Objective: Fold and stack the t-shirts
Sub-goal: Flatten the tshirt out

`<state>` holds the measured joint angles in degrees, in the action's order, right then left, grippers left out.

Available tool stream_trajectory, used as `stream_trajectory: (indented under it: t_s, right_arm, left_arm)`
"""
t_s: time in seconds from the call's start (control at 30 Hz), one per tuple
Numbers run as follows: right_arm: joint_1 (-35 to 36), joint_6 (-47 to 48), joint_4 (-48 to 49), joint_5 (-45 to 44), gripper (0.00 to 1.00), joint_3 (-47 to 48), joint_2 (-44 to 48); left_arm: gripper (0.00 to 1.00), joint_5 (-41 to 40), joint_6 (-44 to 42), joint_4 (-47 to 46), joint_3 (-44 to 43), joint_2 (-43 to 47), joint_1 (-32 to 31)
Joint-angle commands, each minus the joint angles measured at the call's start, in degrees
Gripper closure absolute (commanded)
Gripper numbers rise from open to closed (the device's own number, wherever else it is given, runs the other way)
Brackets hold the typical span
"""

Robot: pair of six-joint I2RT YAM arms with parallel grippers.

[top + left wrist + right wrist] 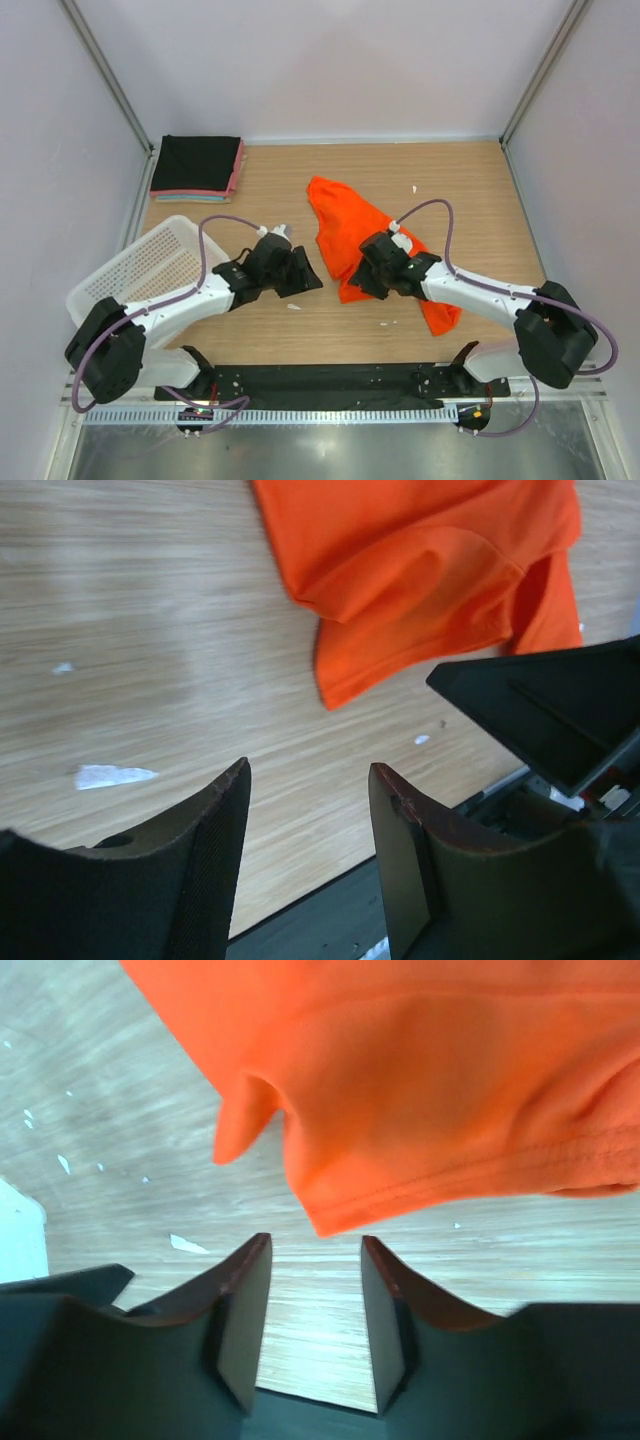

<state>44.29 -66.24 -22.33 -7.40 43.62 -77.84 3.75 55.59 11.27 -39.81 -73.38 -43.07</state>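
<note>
A crumpled orange-red t-shirt (350,225) lies in the middle of the wooden table, also seen in the left wrist view (420,560) and the right wrist view (430,1090). A folded stack of t-shirts (197,166), black on top with pink and teal beneath, sits at the back left. My left gripper (305,280) hovers left of the orange shirt, open, with bare wood between its fingers (225,830). My right gripper (360,285) sits at the shirt's near-left edge, open and empty; the cloth's hem (330,1220) lies just beyond its fingertips.
A white plastic mesh basket (140,265) stands at the left, beside the left arm. Small white scraps (112,775) lie on the wood. A black rail (330,380) runs along the near edge, and grey walls enclose the table.
</note>
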Motion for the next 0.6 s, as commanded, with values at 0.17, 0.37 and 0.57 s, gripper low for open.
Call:
stream_trajectory:
  t_s: [0.17,0.37,0.57]
  right_arm:
    - [-1.66,5.50,-14.14,-12.99,0.43,8.33,12.97]
    - [-5.97,9.02,-15.20,-11.94,0.43,6.05,19.82]
    - [-8.34,10.78,-15.82,-11.32,0.43,3.23,23.43]
  left_arm:
    - [0.48,-7.61,9.51,-10.28,-0.53,-7.11,-9.21]
    - [0.51,-11.48,13.84,-13.38,-4.56,-18.70,-13.35]
    - [0.55,-14.11,17.79,-6.72,-10.19,-25.48,-14.76]
